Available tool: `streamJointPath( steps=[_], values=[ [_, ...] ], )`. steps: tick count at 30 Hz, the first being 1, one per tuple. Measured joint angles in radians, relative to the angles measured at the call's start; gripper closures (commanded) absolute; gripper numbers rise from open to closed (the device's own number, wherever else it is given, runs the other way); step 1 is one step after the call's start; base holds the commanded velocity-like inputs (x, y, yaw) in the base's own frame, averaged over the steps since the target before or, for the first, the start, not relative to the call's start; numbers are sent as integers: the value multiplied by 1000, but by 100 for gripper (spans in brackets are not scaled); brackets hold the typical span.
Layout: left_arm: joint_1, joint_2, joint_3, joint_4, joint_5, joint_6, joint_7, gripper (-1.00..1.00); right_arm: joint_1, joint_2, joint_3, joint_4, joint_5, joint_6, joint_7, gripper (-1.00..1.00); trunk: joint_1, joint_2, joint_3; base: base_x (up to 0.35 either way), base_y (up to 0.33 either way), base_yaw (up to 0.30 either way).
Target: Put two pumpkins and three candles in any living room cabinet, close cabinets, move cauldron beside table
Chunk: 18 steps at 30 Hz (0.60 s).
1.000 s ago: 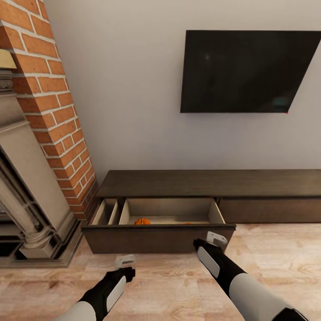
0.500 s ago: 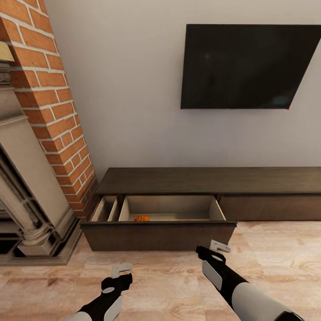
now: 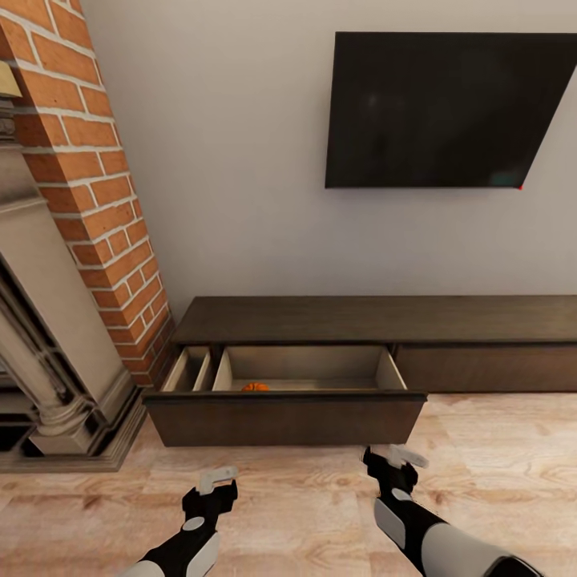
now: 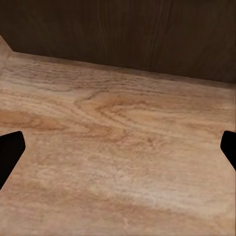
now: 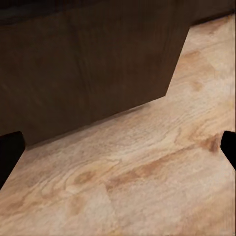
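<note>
Midway: two pumpkins lie in the cabinet (image 3: 285,417) drawer — unclosed; left claw (image 3: 210,485) and right claw (image 3: 398,460) gape, empty.

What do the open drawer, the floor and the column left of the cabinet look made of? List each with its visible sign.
Drawer: dark-brown wood with a matte front and faint grain; its inside is pale beige, possibly unfinished board.
Floor: light wood planks with a visible grain pattern and slight sheen.
Column: red brick with pale mortar joints, rough-looking.
These are rendered surfaces, so the materials are as they appear.

Wall-mounted television (image 3: 449,110), brick fireplace (image 3: 76,200)
</note>
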Motion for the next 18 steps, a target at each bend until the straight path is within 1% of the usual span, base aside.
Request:
streamJointPath(
  steps=[2,3,5,7,9,12,15,18],
  values=[
    [0,-1,-4,-2,0,-11,0,-100,0,1,24,34,-1,-61,1,-100,8,-14,-6,0,0,0],
    [0,-2,-7,-4,0,-14,-1,-100,0,1,28,40,-1,-74,2,-100,11,-21,-9,0,0,0],
    [0,-2,-28,-11,0,-20,-1,-100,0,1,37,54,-2,-108,6,-100,19,-35,-16,0,0,0],
    [0,-3,-49,-13,0,-22,-1,-100,5,1,41,59,-2,-122,19,-100,27,-49,-22,0,0,0],
    [-1,-3,-68,-16,1,-25,-1,-100,19,1,45,62,-2,-132,52,-100,35,-63,-28,0,0,0],
    [-1,-3,-78,-21,1,-43,-2,-100,28,1,60,63,-3,-152,82,-100,46,-84,-38,0,0,0],
    [-1,-3,-82,-25,2,-69,-2,-100,31,2,81,64,-5,-164,90,-100,58,-105,-47,0,0,0],
    [-1,-3,-85,-27,1,-79,-2,-100,32,2,101,64,-5,-168,90,-100,69,-126,-56,0,0,0]
  ],
)
